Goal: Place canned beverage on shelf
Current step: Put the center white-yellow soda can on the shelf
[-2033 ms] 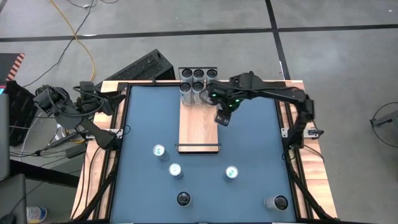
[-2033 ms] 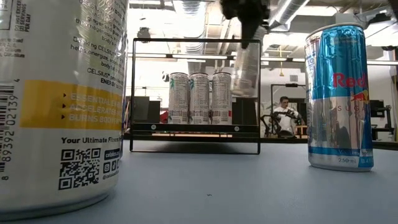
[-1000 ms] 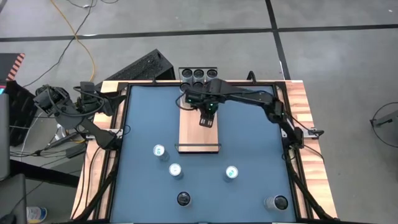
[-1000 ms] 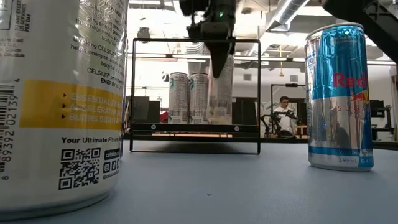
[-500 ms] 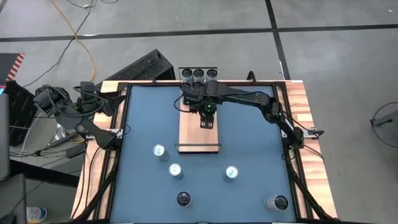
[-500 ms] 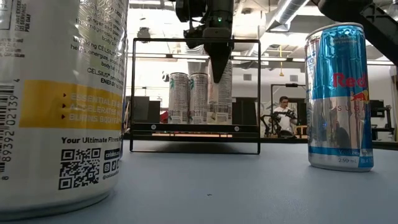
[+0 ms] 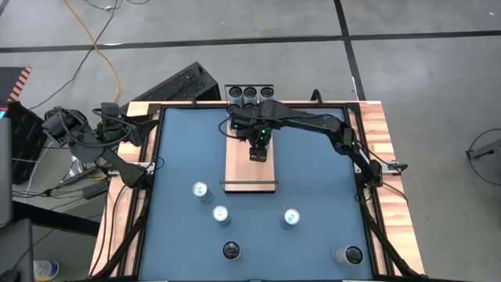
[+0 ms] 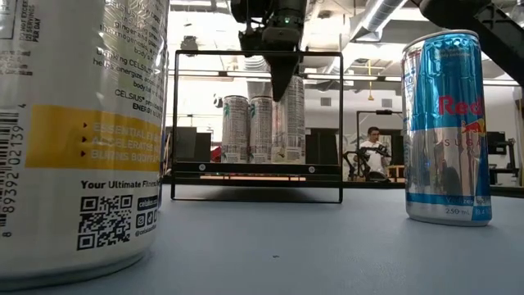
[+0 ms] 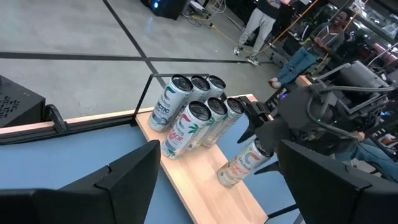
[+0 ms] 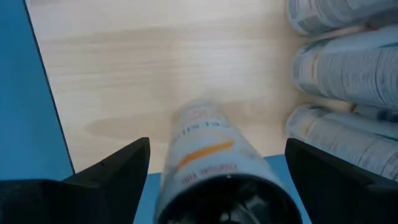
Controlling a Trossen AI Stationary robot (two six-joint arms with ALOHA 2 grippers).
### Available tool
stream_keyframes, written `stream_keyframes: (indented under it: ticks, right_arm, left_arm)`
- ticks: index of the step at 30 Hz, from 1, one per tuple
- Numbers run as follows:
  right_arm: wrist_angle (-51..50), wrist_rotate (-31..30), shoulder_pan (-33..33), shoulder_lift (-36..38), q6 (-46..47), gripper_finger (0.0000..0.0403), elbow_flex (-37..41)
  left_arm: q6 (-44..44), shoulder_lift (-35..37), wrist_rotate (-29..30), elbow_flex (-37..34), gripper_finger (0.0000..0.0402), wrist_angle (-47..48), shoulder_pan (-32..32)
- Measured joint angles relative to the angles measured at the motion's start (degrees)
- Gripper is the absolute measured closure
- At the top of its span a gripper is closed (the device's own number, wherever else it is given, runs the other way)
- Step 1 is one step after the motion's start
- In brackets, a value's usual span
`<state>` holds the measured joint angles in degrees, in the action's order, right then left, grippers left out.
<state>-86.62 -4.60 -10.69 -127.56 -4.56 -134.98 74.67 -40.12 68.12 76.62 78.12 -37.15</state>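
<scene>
The shelf [image 7: 250, 168], a light-wood board with black rails, lies on the blue table. Several cans [image 9: 196, 112] stand in two rows at its far end. One white-and-orange can [image 9: 244, 165] stands upright on the board just in front of them. My right gripper [image 10: 217, 146] points down over this can, open. Its fingers [image 10: 118, 171] stand on either side of the can's top, with a gap showing on each side. My left gripper [image 9: 217, 149] waits open at the table's far left corner, with nothing between its fingers.
Loose cans stand on the near half of the table [image 7: 200, 189], [image 7: 221, 214], [image 7: 291, 218], [image 7: 231, 250], [image 7: 348, 254]. Two of them loom close in the low view [image 8: 74, 131], [image 8: 446, 127]. People [image 9: 261, 18] are in the room beyond.
My right gripper has stayed over the shelf's far half and moved lower. The can, blurred between the fingers a second ago, now stands still and upright on the board next to the rows of cans.
</scene>
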Motion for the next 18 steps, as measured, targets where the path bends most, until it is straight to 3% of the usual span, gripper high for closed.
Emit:
stream_keyframes:
  ticks: [7, 18]
  right_arm:
    - [-0.59, -3.86, -0.26, 5.68, 0.16, 0.0047, 0.03]
    - [-3.33, -4.68, -0.71, 30.04, 3.09, 0.0047, 0.19]
  left_arm:
    - [0.07, 0.0, 0.15, 0.0, 0.0093, 0.0, 0.02]
    - [1.99, -2.9, 9.25, 0.0, 0.0093, -0.55, 0.02]
